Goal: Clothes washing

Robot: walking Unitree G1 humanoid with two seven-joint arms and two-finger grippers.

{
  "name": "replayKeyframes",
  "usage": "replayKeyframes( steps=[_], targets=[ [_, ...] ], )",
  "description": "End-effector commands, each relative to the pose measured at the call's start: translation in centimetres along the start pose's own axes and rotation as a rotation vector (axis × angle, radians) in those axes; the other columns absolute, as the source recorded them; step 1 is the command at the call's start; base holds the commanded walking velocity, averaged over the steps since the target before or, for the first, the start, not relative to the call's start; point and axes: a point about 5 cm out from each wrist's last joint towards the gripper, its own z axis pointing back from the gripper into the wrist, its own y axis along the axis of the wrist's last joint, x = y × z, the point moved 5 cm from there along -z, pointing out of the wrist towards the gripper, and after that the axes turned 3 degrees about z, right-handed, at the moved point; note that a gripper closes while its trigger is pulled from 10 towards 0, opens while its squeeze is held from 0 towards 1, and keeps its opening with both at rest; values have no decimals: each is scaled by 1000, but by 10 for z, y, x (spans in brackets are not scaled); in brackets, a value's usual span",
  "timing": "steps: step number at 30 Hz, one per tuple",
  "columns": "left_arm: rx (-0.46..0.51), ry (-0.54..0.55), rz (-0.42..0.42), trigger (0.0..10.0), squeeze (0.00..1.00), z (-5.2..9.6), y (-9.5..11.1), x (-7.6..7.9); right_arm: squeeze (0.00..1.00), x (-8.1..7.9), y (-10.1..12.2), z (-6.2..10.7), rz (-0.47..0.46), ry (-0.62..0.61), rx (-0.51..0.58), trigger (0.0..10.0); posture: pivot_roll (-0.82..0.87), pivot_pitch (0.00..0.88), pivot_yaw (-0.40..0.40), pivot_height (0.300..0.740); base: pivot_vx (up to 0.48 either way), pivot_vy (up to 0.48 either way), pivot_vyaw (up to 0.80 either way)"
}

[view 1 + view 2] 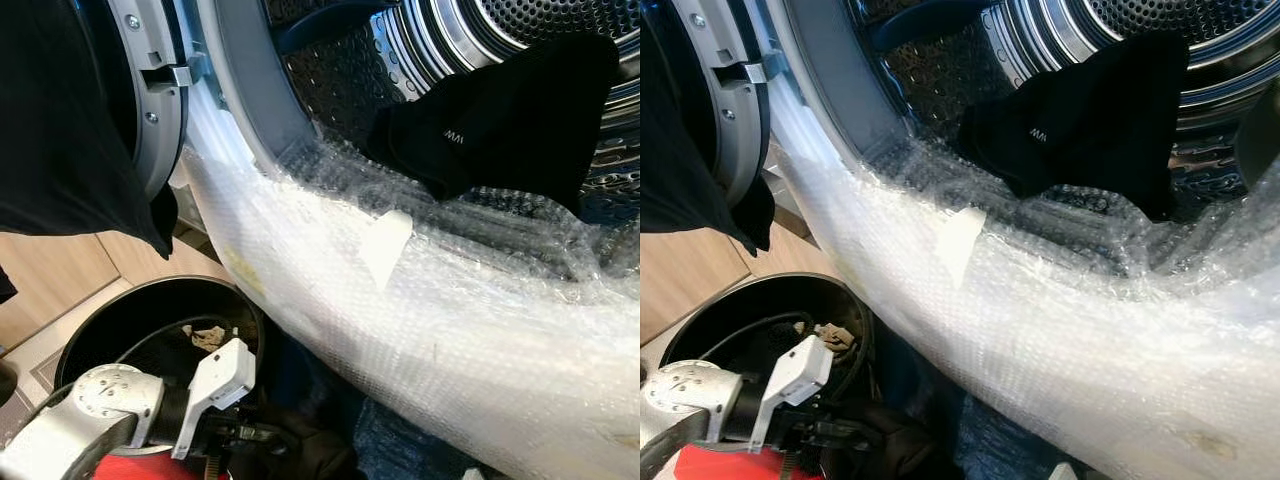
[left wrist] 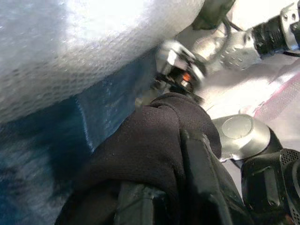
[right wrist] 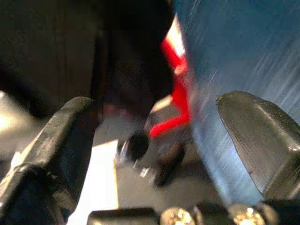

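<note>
A black garment (image 1: 520, 110) lies in the washer drum (image 1: 560, 30) at two o'clock. The left gripper (image 2: 159, 197), low at seven o'clock, clamps another black cloth (image 2: 154, 140); next it must lift over the bubble-wrapped rim (image 1: 420, 320). The right gripper (image 3: 159, 140) gapes wide, empty.

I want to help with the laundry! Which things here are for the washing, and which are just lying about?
For the washing:
- washing machine drum
- black garment lying in the drum
- black cloth held in the left pincer
- black garment hanging on the open door

Just lying about:
- bubble wrap over the drum's rim
- round black bin on the floor
</note>
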Motion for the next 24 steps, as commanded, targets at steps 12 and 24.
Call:
replayKeyframes(
  steps=[12, 24],
  targets=[
    [-40, -6, -38, 0, 0, -11, -8, -5, 1000, 3, 34, 8, 63, 89, 61, 10000, 80, 68, 8, 740, 0, 0, 0],
    [-34, -17, -48, 0, 0, -21, -8, -8, 1000, -62, 37, 15, 146, 459, 27, 10000, 77, 66, 6, 740, 0, 0, 0]
  ],
)
